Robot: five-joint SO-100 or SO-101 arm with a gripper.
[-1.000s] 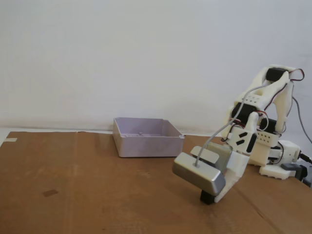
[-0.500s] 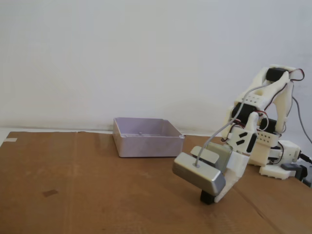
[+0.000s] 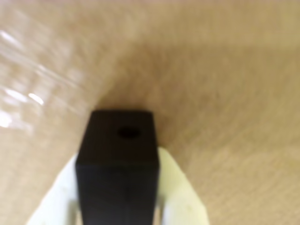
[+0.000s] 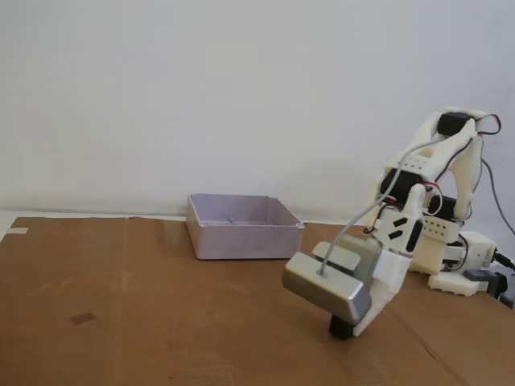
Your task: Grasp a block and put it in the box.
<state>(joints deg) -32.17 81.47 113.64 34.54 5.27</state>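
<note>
**End effector clamped on block, low over the desk**

Wrist view: the block (image 3: 117, 164) fills the lower centre, pinched between the two white fingers (image 3: 180, 197) of the end effector (image 3: 117, 206), jaws closed tight against its sides. There's a small round hole in the block's facing side. The frame's bottom edge cuts off the block's lower part and the fingers; the surface behind is blurred.

Fixed view: the end effector (image 4: 346, 326) sits near the front right of the brown cardboard-covered desk (image 4: 121, 322). Only the block's tip (image 4: 340, 327) shows under the grey camera module (image 4: 326, 287); can't tell if it touches the desk. Open cardboard lies left and ahead. The box (image 4: 241, 227) stands further back and left, well apart and open-topped, with a white wall (image 4: 241, 88) behind. No readable writing anywhere.
</note>
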